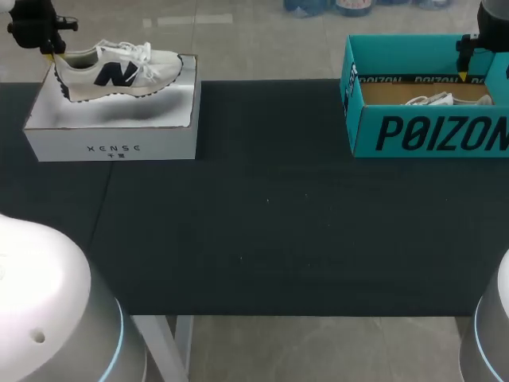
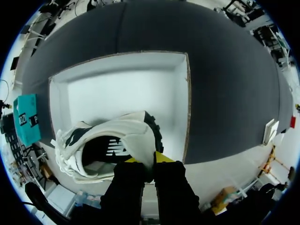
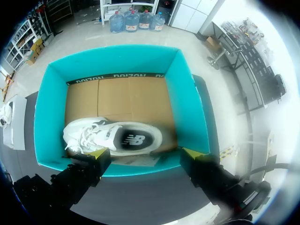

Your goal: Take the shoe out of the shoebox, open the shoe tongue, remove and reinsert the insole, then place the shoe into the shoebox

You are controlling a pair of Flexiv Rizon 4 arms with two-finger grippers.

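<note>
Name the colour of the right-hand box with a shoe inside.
The box is teal; best in head view.

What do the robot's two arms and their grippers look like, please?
The left arm and right arm have smooth, rounded white-grey housings, each with a thin light-blue ring around it. The left gripper and right gripper are black and blocky, each with two fingers ending in bright yellow tips.

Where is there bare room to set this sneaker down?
Bare table between the white shoebox and the teal shoebox, and along the whole near edge. The white shoebox floor is empty too. Crowded: the teal shoebox, with a sneaker inside.
</note>
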